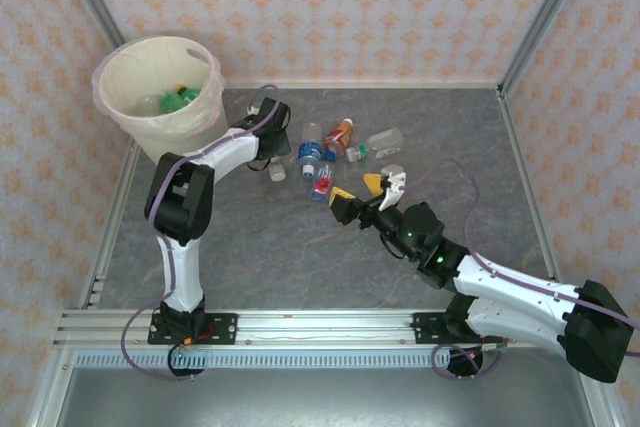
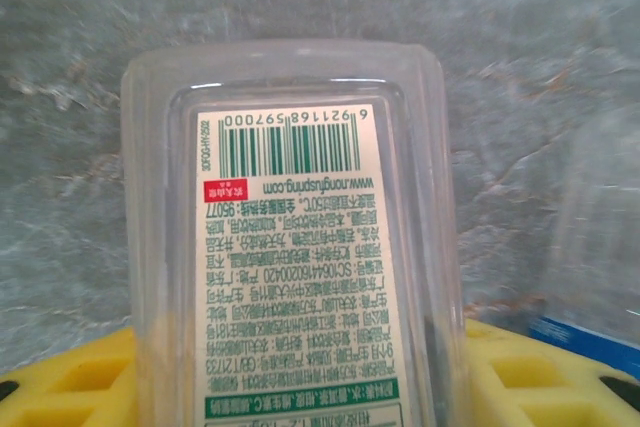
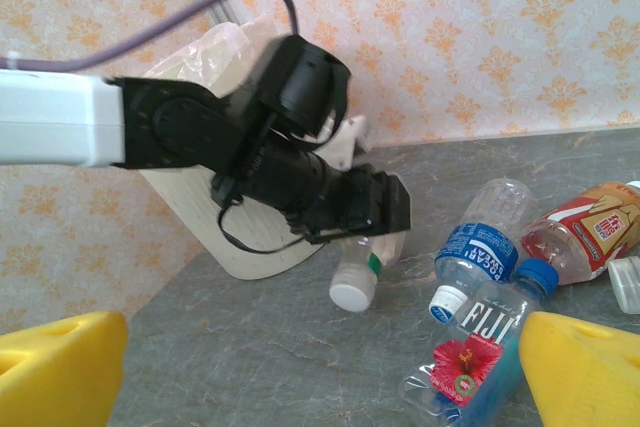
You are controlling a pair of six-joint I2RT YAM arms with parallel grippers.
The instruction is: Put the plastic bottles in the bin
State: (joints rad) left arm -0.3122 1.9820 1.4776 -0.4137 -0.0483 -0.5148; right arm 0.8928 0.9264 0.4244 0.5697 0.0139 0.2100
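Left gripper (image 2: 300, 387) straddles a clear bottle (image 2: 290, 207) near the table's (image 1: 300, 247) far left corner, and has it clamped; lift above the bin (image 1: 185, 132) rim.

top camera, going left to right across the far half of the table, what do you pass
bin → left gripper → blue-labelled bottle → orange bottle → clear bottle lying on its side

light: bright, even | shadows: faint | blur: slight smear, right wrist; soft close-up, left wrist
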